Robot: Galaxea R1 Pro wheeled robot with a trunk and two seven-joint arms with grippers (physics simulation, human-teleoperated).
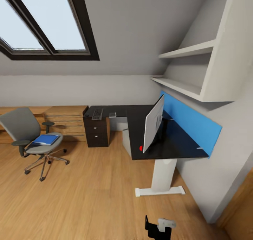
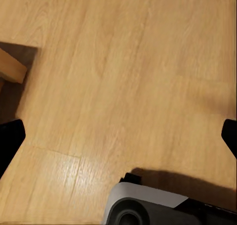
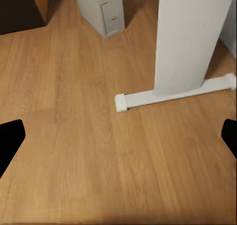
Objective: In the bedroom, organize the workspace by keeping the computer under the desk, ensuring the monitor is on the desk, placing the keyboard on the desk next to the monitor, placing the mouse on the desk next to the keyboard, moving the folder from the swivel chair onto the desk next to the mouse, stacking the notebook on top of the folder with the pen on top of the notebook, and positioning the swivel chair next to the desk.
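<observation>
The black L-shaped desk stands against the right wall. The monitor is on it, seen nearly edge-on. The keyboard lies at the desk's far left end, beside a small flat grey item that looks like the notebook. The grey computer stands on the floor under the desk. The swivel chair is well left of the desk with the blue folder on its seat. I cannot make out the mouse or pen. My left gripper and right gripper are both open over bare floor.
The desk's white leg and foot are just ahead of my right gripper. Dark drawers sit under the desk's left end, next to a wooden chest. White shelves hang above. My grey base is below my left gripper.
</observation>
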